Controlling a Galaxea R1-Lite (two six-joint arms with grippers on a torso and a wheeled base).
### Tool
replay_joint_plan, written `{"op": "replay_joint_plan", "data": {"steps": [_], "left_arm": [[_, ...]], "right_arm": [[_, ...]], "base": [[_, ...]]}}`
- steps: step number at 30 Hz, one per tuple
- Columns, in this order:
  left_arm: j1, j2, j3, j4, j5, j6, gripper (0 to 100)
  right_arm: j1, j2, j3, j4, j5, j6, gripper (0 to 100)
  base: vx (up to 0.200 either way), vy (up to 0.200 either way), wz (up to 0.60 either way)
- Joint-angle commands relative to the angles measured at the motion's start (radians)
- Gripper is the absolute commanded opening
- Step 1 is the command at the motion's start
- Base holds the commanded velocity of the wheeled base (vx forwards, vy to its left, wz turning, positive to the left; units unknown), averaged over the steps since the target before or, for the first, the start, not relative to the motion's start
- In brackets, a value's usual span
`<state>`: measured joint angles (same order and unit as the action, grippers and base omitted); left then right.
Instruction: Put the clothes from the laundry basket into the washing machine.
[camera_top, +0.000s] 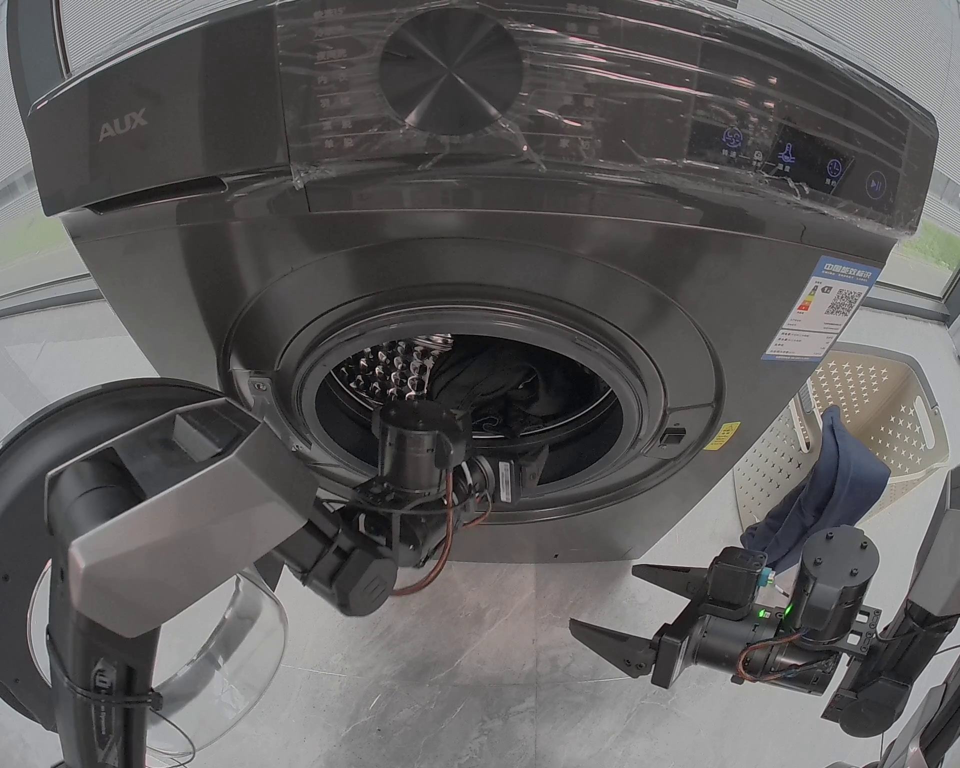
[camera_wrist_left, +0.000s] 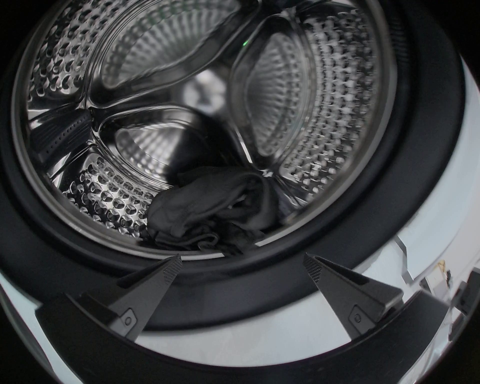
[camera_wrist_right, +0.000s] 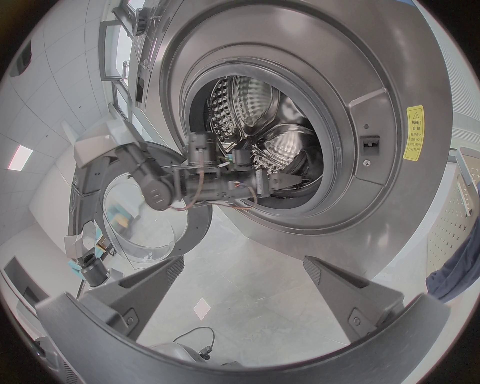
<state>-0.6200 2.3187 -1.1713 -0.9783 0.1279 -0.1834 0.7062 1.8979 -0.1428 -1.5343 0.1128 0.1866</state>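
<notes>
The grey washing machine (camera_top: 470, 260) stands with its round door swung open. A dark garment (camera_wrist_left: 215, 210) lies at the bottom of the steel drum (camera_wrist_left: 310, 90). My left gripper (camera_wrist_left: 242, 262) is at the drum's mouth, open and holding nothing; it is also visible as the left gripper (camera_top: 515, 470) and the left gripper (camera_wrist_right: 289, 180). My right gripper (camera_top: 603, 598) hangs low over the floor in front of the machine, open and empty, with its fingertips (camera_wrist_right: 175, 265) wide apart. A blue garment (camera_top: 830, 490) drapes over the rim of the white laundry basket (camera_top: 885, 400) to the right.
The open door (camera_top: 40, 520) with its glass bowl (camera_top: 225, 650) stands at the left beside my left arm. The grey tiled floor (camera_top: 480, 660) lies between the two arms. The basket's perforated wall (camera_wrist_right: 457, 210) is close to the right arm.
</notes>
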Motion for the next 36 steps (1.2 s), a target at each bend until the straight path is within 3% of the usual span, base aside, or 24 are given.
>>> {"op": "replay_joint_plan", "data": {"steps": [1, 6, 15, 23, 29, 36], "left_arm": [[-0.158, -0.381, 0.538, -0.23, -0.08, 0.039, 100], [-0.179, -0.51, 0.667, -0.232, -0.105, -0.004, 100], [-0.187, -0.722, 0.812, -0.237, -0.094, -0.013, 100], [-0.182, -0.9, 0.935, -0.235, -0.09, -0.008, 100], [-0.158, -0.995, 1.019, -0.234, -0.067, 0.007, 100], [-0.046, -1.151, 1.079, -0.178, -0.063, 0.094, 100]], "right_arm": [[0.016, -0.048, 0.037, -0.001, 0.001, 0.001, 100], [0.018, -0.049, 0.04, -0.001, -0.001, 0.01, 100], [-0.002, -0.164, 0.109, -0.004, -0.007, 0.008, 100], [-0.074, -0.31, 0.143, 0.008, -0.027, -0.004, 100], [-0.143, -0.424, 0.143, 0.079, -0.039, -0.036, 100], [-0.284, -0.721, 0.143, 0.427, -0.039, -0.078, 100]], "base": [[0.0, 0.0, 0.0], [0.0, 0.0, 0.0], [0.0, 0.0, 0.0], [-0.2, 0.0, 0.0], [-0.2, 0.0, 0.0], [-0.2, 0.0, 0.0]]}}
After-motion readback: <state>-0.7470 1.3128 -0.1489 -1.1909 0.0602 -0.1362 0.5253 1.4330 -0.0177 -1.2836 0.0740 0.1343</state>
